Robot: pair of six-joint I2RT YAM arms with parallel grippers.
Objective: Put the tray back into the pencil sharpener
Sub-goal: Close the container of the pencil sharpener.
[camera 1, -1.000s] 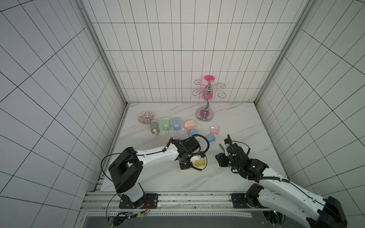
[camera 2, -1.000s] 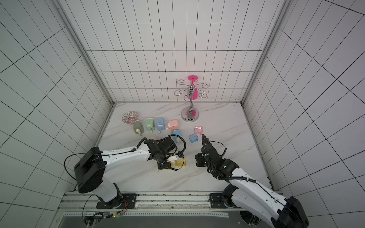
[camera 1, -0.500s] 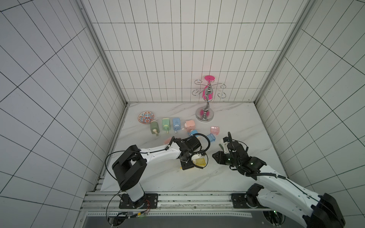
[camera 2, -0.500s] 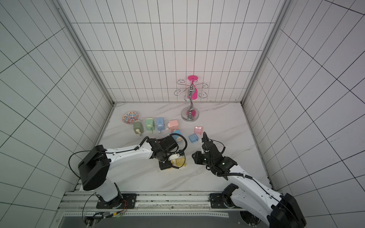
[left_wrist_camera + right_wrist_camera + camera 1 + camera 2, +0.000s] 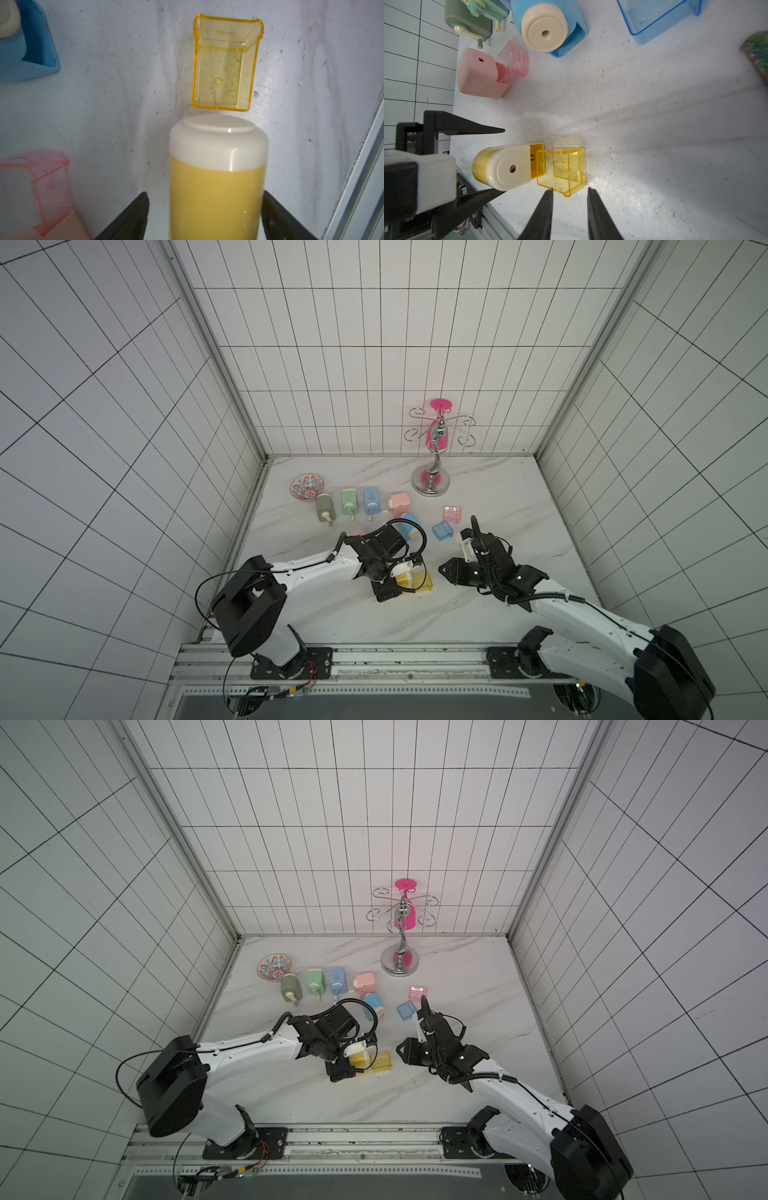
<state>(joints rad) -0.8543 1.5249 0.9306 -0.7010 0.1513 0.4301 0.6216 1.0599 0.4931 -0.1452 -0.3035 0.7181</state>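
Note:
The yellow pencil sharpener [image 5: 504, 166] with its cream cap lies on its side on the marble table [image 5: 478, 614], also seen from above [image 5: 400, 571]. It lies between the spread fingers of my left gripper [image 5: 504, 161], which stands open, with a clear gap on one side in the left wrist view [image 5: 205, 199]. The clear yellow tray [image 5: 562, 168] rests on the table right at the sharpener's slot, outside it [image 5: 224, 68]. My right gripper [image 5: 570, 188] is slightly open and empty, its tips just short of the tray's near edge [image 5: 400, 1050].
A pink sharpener [image 5: 477, 74] with its pink tray half in lies by the left arm. A blue sharpener [image 5: 548, 27], a blue tray [image 5: 442, 530] and a pink tray [image 5: 452, 514] lie further back. Green and blue sharpeners, a patterned bowl [image 5: 307, 488] and a chrome stand [image 5: 432, 485] stand behind.
My left gripper has opened and let go of the yellow sharpener. My right gripper has moved left toward the tray and its jaws have widened a little.

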